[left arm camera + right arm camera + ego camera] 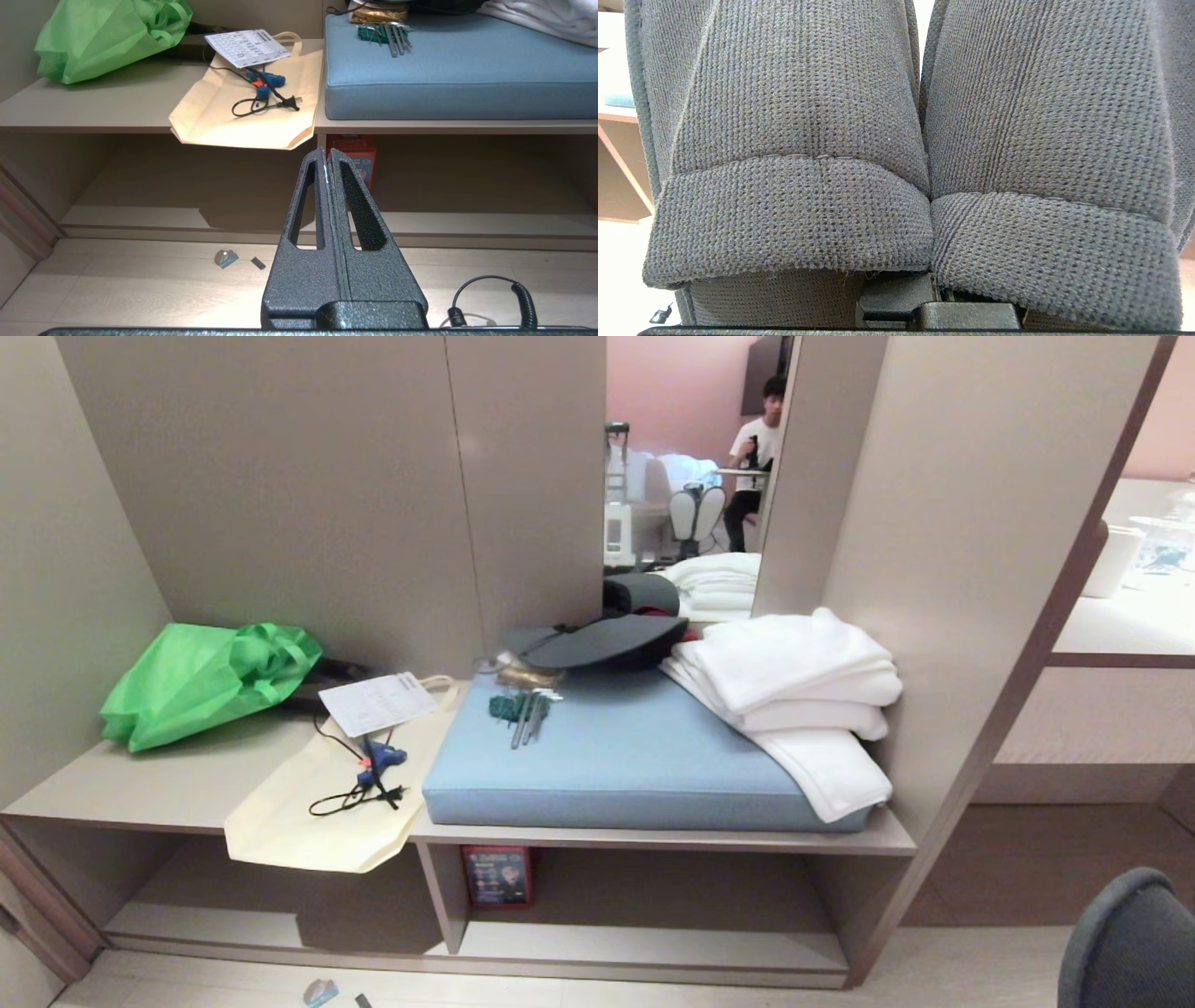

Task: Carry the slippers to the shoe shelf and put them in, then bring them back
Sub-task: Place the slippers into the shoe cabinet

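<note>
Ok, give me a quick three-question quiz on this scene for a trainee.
1. True or false: the slippers already sit in a lower cubby of the bench.
2. What lies along the right side of the blue cushion? A white towels, B a kettle, C books.
3. Fill in: the left hand is ___ and holds nothing.
Key: 1 false; 2 A; 3 shut.

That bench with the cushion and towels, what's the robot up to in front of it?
It is carrying the slippers, a grey knitted pair pressed side by side against the right gripper, which is shut on them. The left gripper is shut, empty and idle, pointing at the bench. The shoe shelf, a low open cubby under the blue cushion, holds no slippers yet, so putting them in is still to come.
</note>
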Tool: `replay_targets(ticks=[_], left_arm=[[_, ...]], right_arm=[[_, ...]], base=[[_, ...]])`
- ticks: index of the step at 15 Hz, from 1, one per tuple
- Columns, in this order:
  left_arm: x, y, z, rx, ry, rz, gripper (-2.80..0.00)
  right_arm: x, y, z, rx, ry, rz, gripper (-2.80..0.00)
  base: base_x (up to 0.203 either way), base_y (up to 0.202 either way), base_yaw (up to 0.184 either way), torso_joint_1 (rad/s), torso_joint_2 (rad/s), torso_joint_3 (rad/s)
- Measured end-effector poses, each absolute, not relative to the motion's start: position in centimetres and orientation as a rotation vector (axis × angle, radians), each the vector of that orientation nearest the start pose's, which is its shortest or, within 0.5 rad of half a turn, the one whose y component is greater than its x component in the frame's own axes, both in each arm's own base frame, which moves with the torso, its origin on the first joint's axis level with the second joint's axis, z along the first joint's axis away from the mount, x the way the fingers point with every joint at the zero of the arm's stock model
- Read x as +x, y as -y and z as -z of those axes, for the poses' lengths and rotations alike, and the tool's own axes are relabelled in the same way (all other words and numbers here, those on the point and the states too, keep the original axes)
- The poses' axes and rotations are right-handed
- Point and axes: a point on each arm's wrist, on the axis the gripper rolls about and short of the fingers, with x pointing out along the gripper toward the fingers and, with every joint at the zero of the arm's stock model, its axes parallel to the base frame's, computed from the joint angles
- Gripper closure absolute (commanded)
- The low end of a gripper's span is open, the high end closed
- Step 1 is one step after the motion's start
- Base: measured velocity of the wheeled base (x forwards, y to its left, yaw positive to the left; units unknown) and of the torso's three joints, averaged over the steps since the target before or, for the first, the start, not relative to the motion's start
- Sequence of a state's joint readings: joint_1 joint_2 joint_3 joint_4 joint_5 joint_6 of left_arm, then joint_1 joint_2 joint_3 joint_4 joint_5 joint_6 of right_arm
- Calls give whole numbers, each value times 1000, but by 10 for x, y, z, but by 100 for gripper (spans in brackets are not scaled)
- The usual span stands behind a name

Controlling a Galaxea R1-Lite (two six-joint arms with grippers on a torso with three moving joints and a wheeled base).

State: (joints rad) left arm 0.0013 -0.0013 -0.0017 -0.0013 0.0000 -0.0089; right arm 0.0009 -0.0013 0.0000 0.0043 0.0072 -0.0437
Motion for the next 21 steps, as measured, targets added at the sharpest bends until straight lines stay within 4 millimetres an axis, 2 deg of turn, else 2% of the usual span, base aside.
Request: replay_targets(ticks=[13,21], left_arm=[[-23,0,-76,-10,4,-1,0],[-23,0,-76,-9,3,-2,0]], right_arm=[[-23,0,-75,-44,-3,-8,0],[-23,0,-75,-44,-3,-8,0]], base=[[0,0,0,2,2,69],[0,0,0,2,3,-146]])
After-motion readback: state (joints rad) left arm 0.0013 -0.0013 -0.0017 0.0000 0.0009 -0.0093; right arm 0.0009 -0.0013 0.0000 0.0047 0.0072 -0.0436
